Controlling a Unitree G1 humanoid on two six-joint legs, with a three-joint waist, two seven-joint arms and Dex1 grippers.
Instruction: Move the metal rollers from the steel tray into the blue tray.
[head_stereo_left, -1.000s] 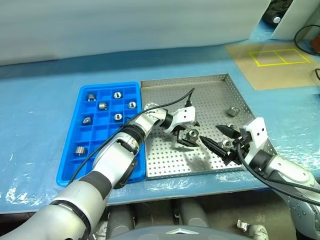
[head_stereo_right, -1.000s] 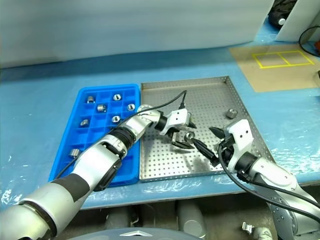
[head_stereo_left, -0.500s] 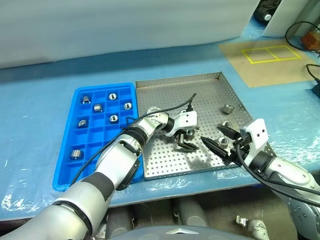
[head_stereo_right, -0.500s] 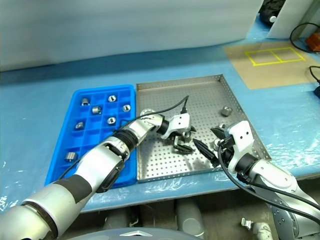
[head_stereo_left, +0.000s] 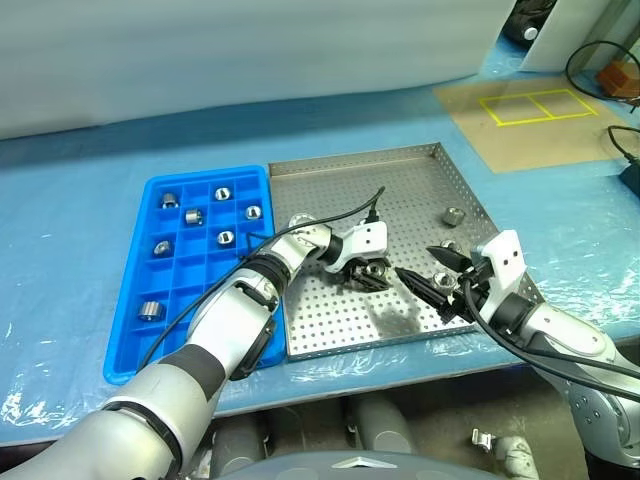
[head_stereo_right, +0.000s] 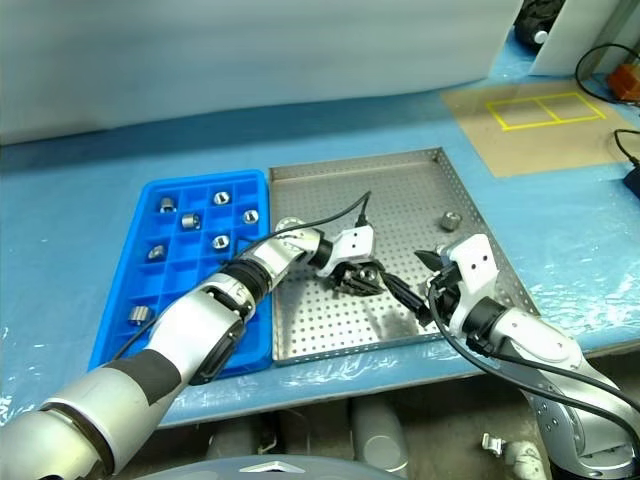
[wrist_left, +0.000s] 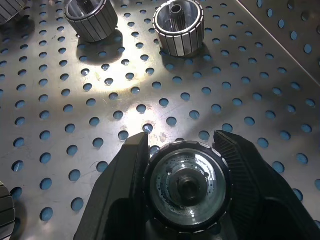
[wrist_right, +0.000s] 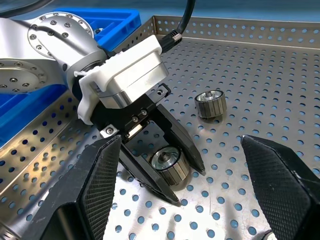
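Observation:
The steel tray (head_stereo_left: 352, 161) lies mid-table with the blue tray (head_stereo_left: 188, 291) against its left side. My left gripper (head_stereo_left: 372, 273) reaches low over the tray's perforated floor and is shut on one of the metal rollers (wrist_left: 187, 185), which sits on end between the two black fingers (wrist_right: 169, 165). My right gripper (head_stereo_left: 435, 280) hovers just to the right of it, open, pointing at the held roller. Loose rollers lie on the steel floor (wrist_left: 178, 27), (wrist_left: 91, 17), one by the right rim (head_stereo_left: 453, 214). Several rollers (head_stereo_left: 194, 214) sit in the blue tray's compartments.
The table is covered in blue plastic film (head_stereo_left: 80, 180). A brown board with a yellow taped rectangle (head_stereo_left: 525, 105) lies at the back right, with black cables (head_stereo_left: 600, 60) beyond it. The left arm's black cable (head_stereo_left: 345, 215) arcs over the steel tray.
My left gripper's fingers have closed around the roller that lay between them. The right gripper has stayed open beside it. The whole picture has shifted a little.

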